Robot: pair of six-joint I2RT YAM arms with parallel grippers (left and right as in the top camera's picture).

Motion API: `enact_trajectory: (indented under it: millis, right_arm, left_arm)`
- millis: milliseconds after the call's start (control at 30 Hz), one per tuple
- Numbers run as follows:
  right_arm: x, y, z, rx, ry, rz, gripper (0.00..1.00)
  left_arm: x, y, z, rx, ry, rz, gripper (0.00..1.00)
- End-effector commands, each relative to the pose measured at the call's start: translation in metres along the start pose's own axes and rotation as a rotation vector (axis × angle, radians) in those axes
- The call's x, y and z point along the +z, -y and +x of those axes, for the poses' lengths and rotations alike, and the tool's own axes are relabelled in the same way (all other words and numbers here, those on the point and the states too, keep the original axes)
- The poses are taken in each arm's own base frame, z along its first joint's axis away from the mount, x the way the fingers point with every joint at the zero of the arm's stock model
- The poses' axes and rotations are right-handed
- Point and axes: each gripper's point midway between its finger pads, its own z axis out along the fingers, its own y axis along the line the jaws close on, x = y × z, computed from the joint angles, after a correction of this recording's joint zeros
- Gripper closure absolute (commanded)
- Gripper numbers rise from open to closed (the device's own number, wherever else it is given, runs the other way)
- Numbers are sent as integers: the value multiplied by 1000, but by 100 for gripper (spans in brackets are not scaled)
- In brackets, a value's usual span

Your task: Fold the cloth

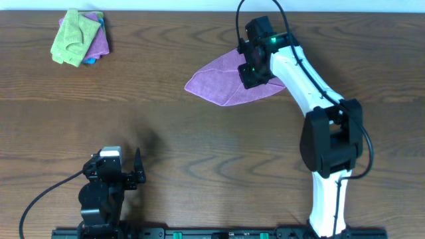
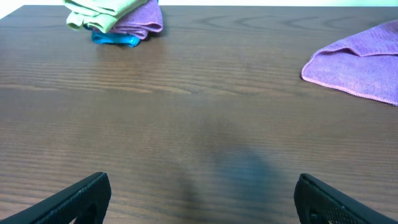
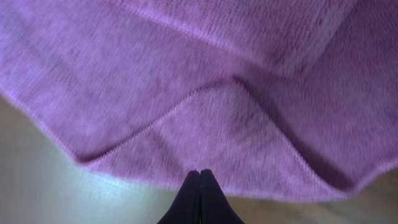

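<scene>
The purple cloth (image 1: 226, 85) lies on the table at the back, right of centre, folded over into a pointed leaf shape. It also shows at the right edge of the left wrist view as the cloth (image 2: 364, 65). My right gripper (image 1: 252, 72) hovers over the cloth's right part. In its wrist view the cloth (image 3: 199, 81) fills the picture, with a folded flap and a hem line. There the right gripper (image 3: 200, 175) is shut, tips at the cloth's near edge, and no fabric shows between them. My left gripper (image 1: 136, 174) stands open over bare table near the front left, far from the cloth.
A stack of small cloths (image 1: 81, 37), lime green over pinkish purple and blue, sits at the back left corner; the stack (image 2: 115, 22) also shows in the left wrist view. The wooden table (image 1: 199, 146) stretches between both arms.
</scene>
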Motion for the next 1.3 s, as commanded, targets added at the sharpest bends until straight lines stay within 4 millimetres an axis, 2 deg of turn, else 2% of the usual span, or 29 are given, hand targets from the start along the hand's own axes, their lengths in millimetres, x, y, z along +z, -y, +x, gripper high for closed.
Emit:
enact_trajectory:
  millis: [0,167,333,433,567,700,800,900,967,1033,1133,1267]
  right_arm:
    - [14,15,-1,40,-4,48,99]
    - [39,21,-7,45,7,74,99]
    - [52,22,-18,55,51,76,98]
    - [59,22,-15,55,34,76,98]
    - [60,21,6,56,-51,71,98]
    - [55,18,46,72,-213,70,99]
    - [49,16,68,82,-306,71,99]
    - [45,16,77,89,-346,72,99]
    - [35,16,80,123,-369,79,99]
    - [24,15,75,138,-365,81,99]
    - [-1,14,54,139,-300,80,99]
    - [-43,14,8,127,-113,74,99]
  left_arm:
    - [3,0,8,-9,-15,-3,5]
    - [3,0,8,-9,-15,-3,5]
    - [3,0,8,-9,-15,-3,5]
    - [3,0,8,-9,-15,-3,5]
    - [3,0,8,-9,-15,-3,4]
    - [3,0,8,-9,-16,-3,5]
    - [3,0,8,-9,-15,-3,5]
    - [3,0,8,-9,-15,-3,5]
    - [3,0,8,-9,-16,-3,5]
    - [3,0,8,-9,-15,-3,4]
    - [3,0,8,-9,-15,-3,5]
    - [3,0,8,-9,-15,-3,5]
